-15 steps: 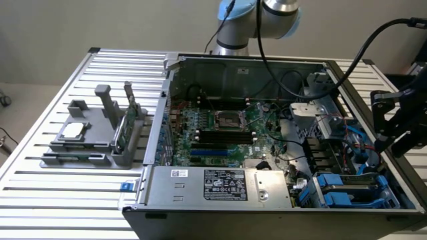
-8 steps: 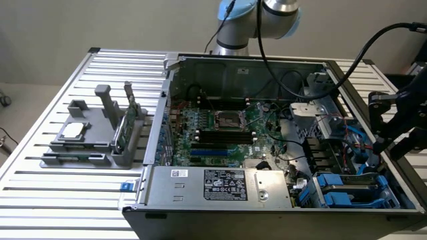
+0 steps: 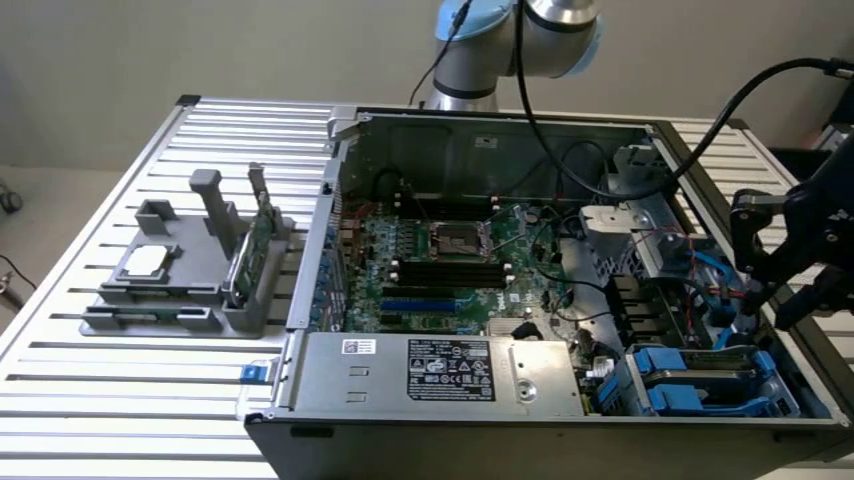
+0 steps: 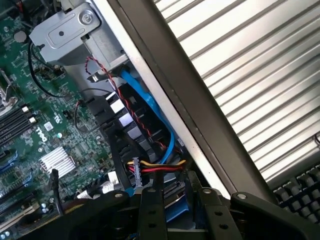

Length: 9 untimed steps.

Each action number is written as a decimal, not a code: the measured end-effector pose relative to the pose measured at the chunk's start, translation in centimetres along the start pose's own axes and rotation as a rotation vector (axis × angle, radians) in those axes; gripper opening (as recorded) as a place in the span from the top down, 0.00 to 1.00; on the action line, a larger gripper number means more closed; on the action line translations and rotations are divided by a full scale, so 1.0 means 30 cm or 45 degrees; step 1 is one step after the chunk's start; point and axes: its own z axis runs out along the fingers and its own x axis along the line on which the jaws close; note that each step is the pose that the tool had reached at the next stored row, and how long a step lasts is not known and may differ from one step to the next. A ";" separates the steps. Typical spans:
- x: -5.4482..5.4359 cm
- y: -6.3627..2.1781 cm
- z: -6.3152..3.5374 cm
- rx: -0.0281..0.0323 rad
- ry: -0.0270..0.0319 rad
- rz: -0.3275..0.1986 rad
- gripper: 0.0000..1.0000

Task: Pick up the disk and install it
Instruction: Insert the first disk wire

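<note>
My black gripper hangs over the drive bays at the exterior view's right end of the open computer case. In the wrist view its two fingers stand close on either side of a blue-edged slab, the disk, seen edge-on, so the gripper is shut on it. In the exterior view the disk shows as a thin grey plate slanting down from the fingertips into the bay, just inside the case wall. Most of its body and its label are hidden by the fingers.
Blue carriers sit in the bay below. Blue data cables and red-black-yellow power leads run close by, beside the case wall. The motherboard and power supply lie inside. A grey fixture holds a chip and green card.
</note>
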 end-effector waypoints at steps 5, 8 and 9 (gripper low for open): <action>-0.013 -0.019 0.005 0.0010 -0.0018 0.040 0.69; -0.020 -0.030 0.007 0.0017 -0.0030 0.065 0.69; -0.023 -0.034 0.009 0.0018 -0.0033 0.072 0.69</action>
